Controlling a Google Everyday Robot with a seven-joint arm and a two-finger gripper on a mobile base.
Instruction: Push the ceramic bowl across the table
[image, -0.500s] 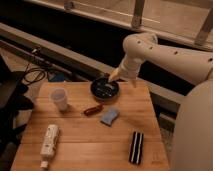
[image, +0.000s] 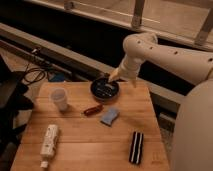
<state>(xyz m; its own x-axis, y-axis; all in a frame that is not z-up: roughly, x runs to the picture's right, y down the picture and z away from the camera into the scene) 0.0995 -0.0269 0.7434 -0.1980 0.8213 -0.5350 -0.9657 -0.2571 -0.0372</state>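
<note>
One arm (image: 165, 55) works here, so there is no question which side is nearer. It reaches in from the right and bends down toward the far edge of the bench (image: 90, 150). The fingers (image: 114, 76) line up with the far right rim of the bowl (image: 104, 90) in the picture. Whether they are touching it or are above it, I cannot tell. They are apart.

The bowl is black and shiny. It stands at the far edge of the bench, a little right of the middle. From the fingers it lies toward the near left, so I judge that a push from this side would send it forward and leftward, over the open wood. The bowl is round and has no long axis, so the direction of the push depends only on where the rim is touched.

Several things stand in that way. A small reddish object (image: 93, 109) and a blue sponge (image: 110, 116) lie just in front of the bowl, and a white cup (image: 59, 99) stands to its left. A white bottle (image: 48, 141) and a black striped block (image: 136, 147) lie near the front edge, well apart from the bowl.
</note>
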